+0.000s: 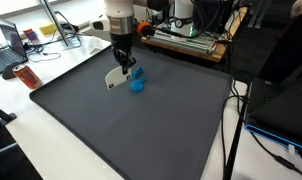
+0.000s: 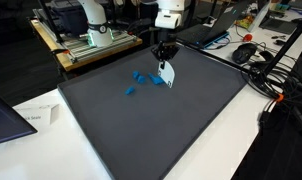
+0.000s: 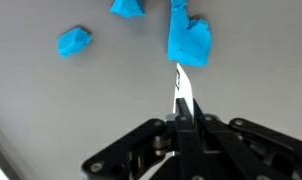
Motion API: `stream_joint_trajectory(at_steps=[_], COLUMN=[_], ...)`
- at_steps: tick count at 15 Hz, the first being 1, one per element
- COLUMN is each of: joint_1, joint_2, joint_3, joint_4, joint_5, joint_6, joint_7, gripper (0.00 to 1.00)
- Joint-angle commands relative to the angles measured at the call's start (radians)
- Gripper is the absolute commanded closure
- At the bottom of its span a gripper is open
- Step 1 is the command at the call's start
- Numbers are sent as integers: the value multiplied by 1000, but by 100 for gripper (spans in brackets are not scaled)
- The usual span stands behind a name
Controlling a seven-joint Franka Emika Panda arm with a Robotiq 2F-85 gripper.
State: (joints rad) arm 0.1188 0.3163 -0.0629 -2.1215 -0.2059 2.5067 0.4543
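Gripper (image 3: pixel 179 120) clenched on a broad white scraper (image 3: pixel 181 88), pinched flat between both fingers, no gap visible in the wrist view. Scraper marked with a small dark print near the held end and pointing away from the fingers toward the blue scraps (image 3: pixel 188 42). Hangs slanted below the gripper in an exterior view (image 1: pixel 115 79), lower end down close to the dark mat (image 1: pixel 111 130). Contact between that end and the mat: cannot tell.

Just beyond the scraper's tip, the largest of the scraps, crumpled, its lower edge meeting the tip with no bare mat between in the wrist view. Further out, 1 more at the upper edge of that view and 1 off to the side, well apart from the tip; at least 3 in all. None in the grip, none on the scraper.

Progress, as a judgement only:
- Grasp of the scraper looks done and firm.
- Approach looks done too, with the tip right at the cluster.
- Scraps loose and scattered toward the back of the mat, none gathered, none lifted, so anything involving them looks not yet done.

Further outward, the mat covering most of a white table (image 2: pixel 231 140). Beyond the far edge, benches with equipment and cables, well apart from the gripper.
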Motion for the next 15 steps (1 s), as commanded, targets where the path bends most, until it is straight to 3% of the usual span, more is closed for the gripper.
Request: stream_joint_trajectory(at_steps=[1,5,10,15], joint_1=[28,44,89,98], joint_2=[7,-8,-42,-94], joint_3=[-28,-71,-143,-131], joint_4=[-28,-69,-88,-92], joint_5=[-39,-92,-278,-422], joint_6=[29,76,60,-25], joint_7=[61,120,219,279], gripper=[99,99,99,99])
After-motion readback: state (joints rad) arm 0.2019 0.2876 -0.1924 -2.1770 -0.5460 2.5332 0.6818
